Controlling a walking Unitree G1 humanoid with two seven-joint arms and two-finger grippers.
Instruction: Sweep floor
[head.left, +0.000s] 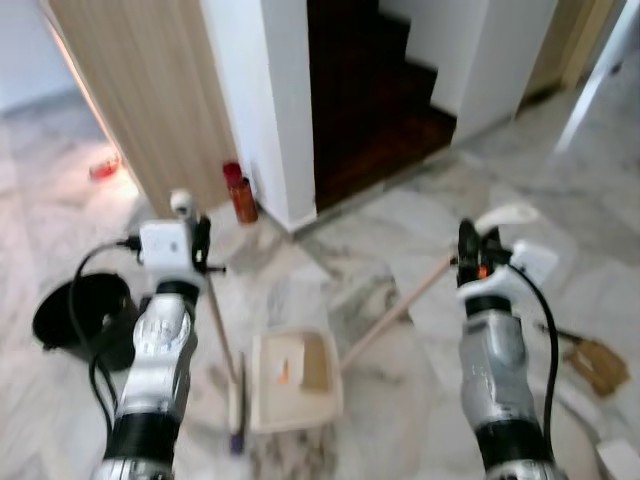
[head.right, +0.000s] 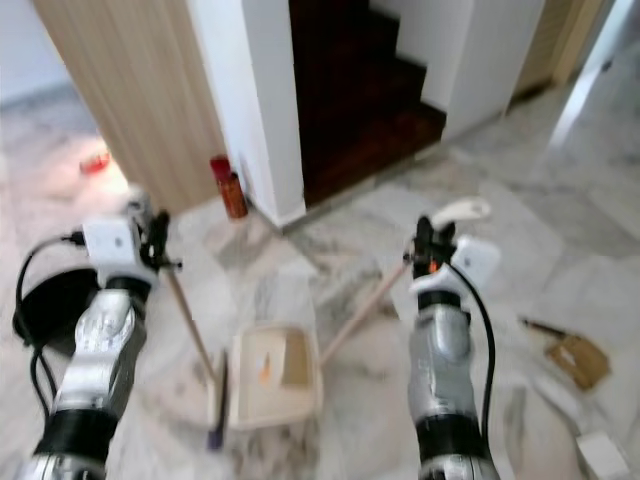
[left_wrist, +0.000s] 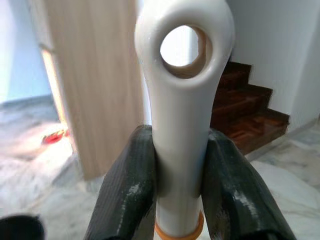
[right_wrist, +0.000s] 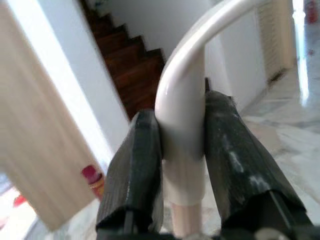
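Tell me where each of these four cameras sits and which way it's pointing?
Left eye view: on the head, looking forward and down at the marble floor, dustpan and both silver arms.
Right eye view: beside it, same scene, same stairs.
Left wrist view: on the left wrist, looking along the left end effector clamping the broom handle.
Right wrist view: on the right wrist, looking along the right end effector gripping the dustpan handle.
Both wrist views share the stairs.

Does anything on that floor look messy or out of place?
Yes. Brown scraps lie loose on the marble near the right tool, not yet swept up. A red can stands on the floor by the wall corner, an odd spot. The dustpan already holds some orange bits.
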